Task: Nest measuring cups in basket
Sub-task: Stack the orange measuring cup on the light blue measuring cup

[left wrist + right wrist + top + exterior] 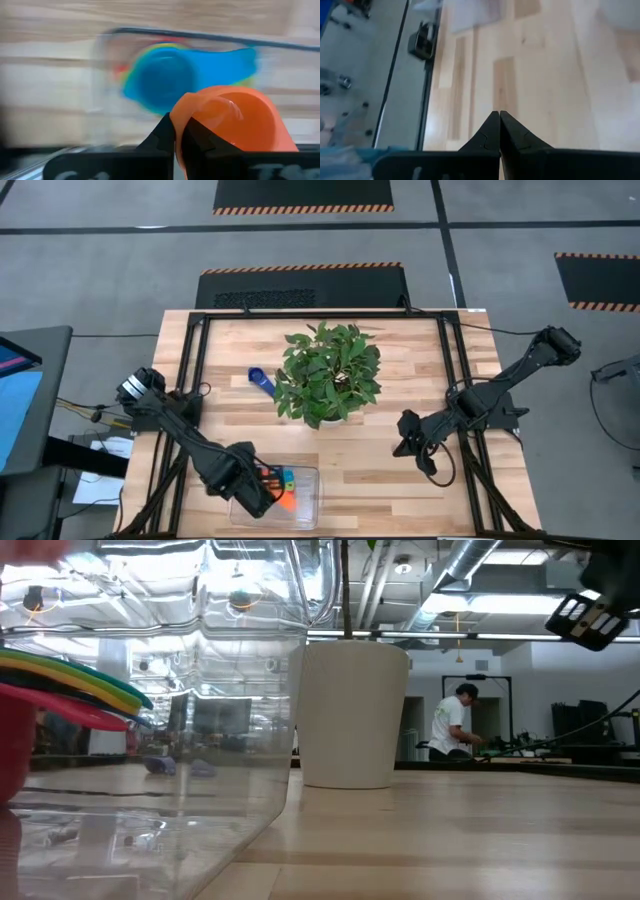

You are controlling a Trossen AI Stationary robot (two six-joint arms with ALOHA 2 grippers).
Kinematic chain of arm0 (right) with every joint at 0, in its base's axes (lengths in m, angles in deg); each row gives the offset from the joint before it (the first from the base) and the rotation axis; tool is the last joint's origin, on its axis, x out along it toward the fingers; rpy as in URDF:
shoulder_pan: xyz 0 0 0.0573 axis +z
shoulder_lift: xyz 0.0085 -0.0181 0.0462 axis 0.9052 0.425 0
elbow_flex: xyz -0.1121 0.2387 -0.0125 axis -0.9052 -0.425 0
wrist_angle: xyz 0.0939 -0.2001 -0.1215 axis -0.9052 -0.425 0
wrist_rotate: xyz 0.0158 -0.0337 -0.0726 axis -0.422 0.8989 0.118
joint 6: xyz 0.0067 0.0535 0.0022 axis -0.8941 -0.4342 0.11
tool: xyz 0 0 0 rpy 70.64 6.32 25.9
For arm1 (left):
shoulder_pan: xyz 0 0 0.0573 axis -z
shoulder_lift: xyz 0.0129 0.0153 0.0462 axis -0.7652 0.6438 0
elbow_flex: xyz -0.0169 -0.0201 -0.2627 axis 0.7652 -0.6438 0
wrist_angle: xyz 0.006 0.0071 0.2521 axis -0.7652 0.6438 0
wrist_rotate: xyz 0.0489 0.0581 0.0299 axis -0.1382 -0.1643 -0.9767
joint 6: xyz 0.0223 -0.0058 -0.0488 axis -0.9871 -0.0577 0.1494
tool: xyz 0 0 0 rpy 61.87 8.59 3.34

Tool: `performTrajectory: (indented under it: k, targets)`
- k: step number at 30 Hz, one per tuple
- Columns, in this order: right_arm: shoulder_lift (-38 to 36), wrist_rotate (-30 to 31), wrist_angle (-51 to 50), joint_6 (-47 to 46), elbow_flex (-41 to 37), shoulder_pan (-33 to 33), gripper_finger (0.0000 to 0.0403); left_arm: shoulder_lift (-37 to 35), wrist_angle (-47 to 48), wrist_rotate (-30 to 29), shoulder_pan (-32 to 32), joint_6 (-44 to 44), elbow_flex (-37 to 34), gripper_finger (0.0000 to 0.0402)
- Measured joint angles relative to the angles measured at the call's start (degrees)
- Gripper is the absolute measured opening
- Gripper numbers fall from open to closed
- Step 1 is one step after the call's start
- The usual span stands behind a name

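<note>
Wooden surface (pixel 400 380) w/ potted plant (pixel 328 373) mid. Left gripper (pixel 176 131) over the basket (pixel 312 510), fingers pinched on orange cup (pixel 235 120), beside nested stack (pixel 165 75). Right gripper (pixel 499 120) closed, empty, right of plant.

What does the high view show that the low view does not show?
Only the high view shows the left hand shut on the orange cup over the basket, the right hand shut and empty, and a dark blue cup left of the plant. Only the low view shows a person in the room behind. Both show the basket and the plant's white pot.
</note>
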State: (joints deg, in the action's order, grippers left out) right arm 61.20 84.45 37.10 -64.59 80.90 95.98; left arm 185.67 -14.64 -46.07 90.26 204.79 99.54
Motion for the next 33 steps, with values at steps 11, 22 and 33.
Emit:
performTrajectory:
  k: [11,22,33]
  targets:
    - [-0.01,-1.54,-1.29,0.05,-0.02,-0.14,0.0013,1.19,4.74,3.10,-0.59,0.38,0.35,0.0000]
    - [-0.01,-1.52,-2.27,1.27,-0.02,-0.14,0.0013,6.77,2.61,4.15,-1.45,-0.13,0.20,0.0000]
    - [-0.01,-2.14,-2.69,2.96,-0.02,-0.14,0.0013,7.54,0.39,3.00,-2.73,-0.58,0.25,0.0000]
